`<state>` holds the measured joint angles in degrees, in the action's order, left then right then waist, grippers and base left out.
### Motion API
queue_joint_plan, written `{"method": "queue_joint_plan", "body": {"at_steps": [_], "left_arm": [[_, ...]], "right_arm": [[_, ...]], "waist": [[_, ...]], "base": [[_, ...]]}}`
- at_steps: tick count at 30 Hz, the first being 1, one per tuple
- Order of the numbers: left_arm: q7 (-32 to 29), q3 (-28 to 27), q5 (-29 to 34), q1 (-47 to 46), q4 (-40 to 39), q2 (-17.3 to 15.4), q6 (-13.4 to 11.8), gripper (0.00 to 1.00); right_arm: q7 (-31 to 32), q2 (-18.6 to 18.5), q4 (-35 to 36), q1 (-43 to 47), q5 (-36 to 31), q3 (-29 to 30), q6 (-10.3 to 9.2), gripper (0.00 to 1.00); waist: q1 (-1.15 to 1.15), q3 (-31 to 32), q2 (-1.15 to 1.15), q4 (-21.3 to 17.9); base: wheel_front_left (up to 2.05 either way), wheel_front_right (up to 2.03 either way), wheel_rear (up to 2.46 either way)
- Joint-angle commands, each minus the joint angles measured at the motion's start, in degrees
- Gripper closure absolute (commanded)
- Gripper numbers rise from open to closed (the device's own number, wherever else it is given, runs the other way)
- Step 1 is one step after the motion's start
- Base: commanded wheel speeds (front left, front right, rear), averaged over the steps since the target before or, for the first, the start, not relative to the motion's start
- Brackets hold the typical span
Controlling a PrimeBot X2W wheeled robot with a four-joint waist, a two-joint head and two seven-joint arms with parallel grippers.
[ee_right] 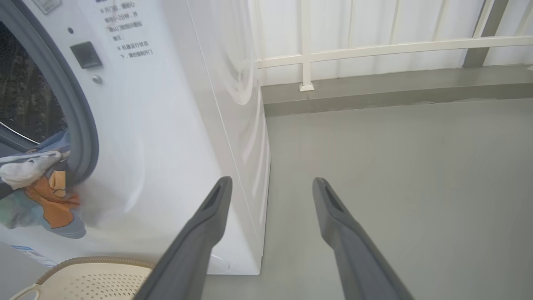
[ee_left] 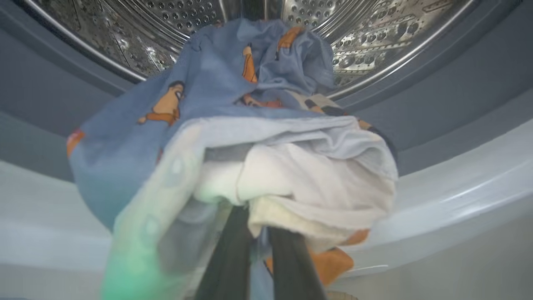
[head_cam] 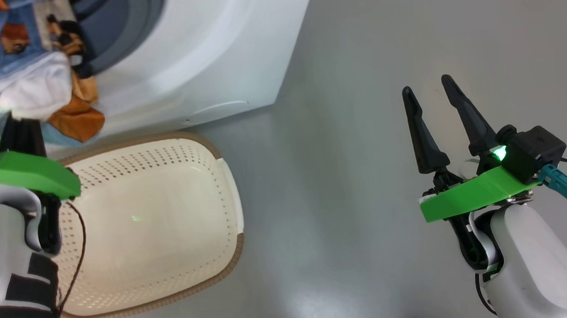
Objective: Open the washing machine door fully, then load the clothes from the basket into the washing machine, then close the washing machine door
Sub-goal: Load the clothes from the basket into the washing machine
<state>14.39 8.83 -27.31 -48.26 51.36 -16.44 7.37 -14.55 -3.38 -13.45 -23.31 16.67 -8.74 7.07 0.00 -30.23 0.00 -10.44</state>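
Head view, left to right: the left gripper (head_cam: 21, 135) is clamped tight on the light-blue, orange-printed clothes (head_cam: 18, 73), a bundle hanging downward at the big white washing machine (head_cam: 206, 49) mouth. Below stands the cream perforated plastic basket (head_cam: 158, 227), lengthwise along the machine's front. Across the grey floor (head_cam: 349, 99), the right gripper (head_cam: 426, 85) gapes wide, holding nothing.

Bright, even daylight, soft glare on the floor (head_cam: 300, 292) — the clothes (ee_left: 233, 125) blur close to the lens
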Motion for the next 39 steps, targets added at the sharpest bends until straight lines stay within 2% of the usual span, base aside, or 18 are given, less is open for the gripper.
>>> {"method": "queue_joint_plan", "body": {"at_steps": [1,6,10,16,26,32,33,34,35,39], "left_arm": [[0.61,-1.67,0.89,0.82,-2.02,-2.24,0.06,1.00],[0.61,-2.53,2.15,1.32,-7.76,-2.11,0.10,1.00],[0.61,-1.82,1.85,-1.39,-8.49,-2.82,0.11,1.00],[-1.33,-0.86,1.54,-12.15,-3.41,-4.26,0.11,1.00],[-3.63,1.91,5.49,-30.18,5.90,-8.77,-0.53,1.00],[-4.47,2.78,6.42,-37.46,10.48,-10.27,-0.67,1.00],[-5.27,2.79,6.32,-38.33,11.57,-10.42,-0.69,0.97],[-6.49,2.83,6.21,-39.12,12.83,-10.57,-0.71,0.56],[-7.91,3.16,6.36,-39.89,14.02,-10.79,-0.69,0.00],[-10.35,4.29,7.20,-42.32,16.27,-11.66,-0.64,0.00]], "right_arm": [[-0.45,0.14,1.04,0.75,0.17,-0.92,0.42,0.00],[-0.45,0.17,0.69,0.99,0.59,-1.32,0.42,0.00],[-0.45,0.23,0.95,1.13,0.86,-1.74,0.42,0.00],[-0.45,0.30,1.47,0.28,0.60,-2.34,0.42,0.00],[-0.45,0.47,4.24,0.72,1.17,-1.89,0.42,0.00],[-0.45,0.49,5.35,0.86,2.85,-2.79,0.42,0.00],[-0.45,0.49,5.41,0.88,3.00,-2.87,0.42,0.00],[-0.45,0.49,5.43,0.88,3.12,-2.94,0.42,0.00],[-0.45,0.49,5.43,0.89,3.23,-3.01,0.42,0.00],[-0.45,0.49,5.45,0.91,3.51,-3.10,0.42,0.00]], "waist": [[0.00,1.34,0.00,1.24],[0.00,2.13,0.00,1.70],[0.00,1.14,0.00,1.31],[0.00,-3.25,0.00,-0.81],[0.00,-11.44,0.00,-7.35],[0.00,-13.35,0.00,-9.65],[0.00,-13.38,0.00,-9.84],[0.00,-13.37,0.00,-9.98],[0.00,-13.33,0.00,-10.09],[0.00,-13.24,0.00,-10.20]], "base": [[0.00,0.00,0.00],[0.00,0.00,0.00],[0.00,0.00,0.00],[0.00,0.00,0.00],[0.00,0.00,0.00],[0.00,0.00,0.00],[0.00,0.00,0.00],[0.00,0.00,0.00],[0.00,0.00,0.00],[0.00,0.00,0.00]]}}
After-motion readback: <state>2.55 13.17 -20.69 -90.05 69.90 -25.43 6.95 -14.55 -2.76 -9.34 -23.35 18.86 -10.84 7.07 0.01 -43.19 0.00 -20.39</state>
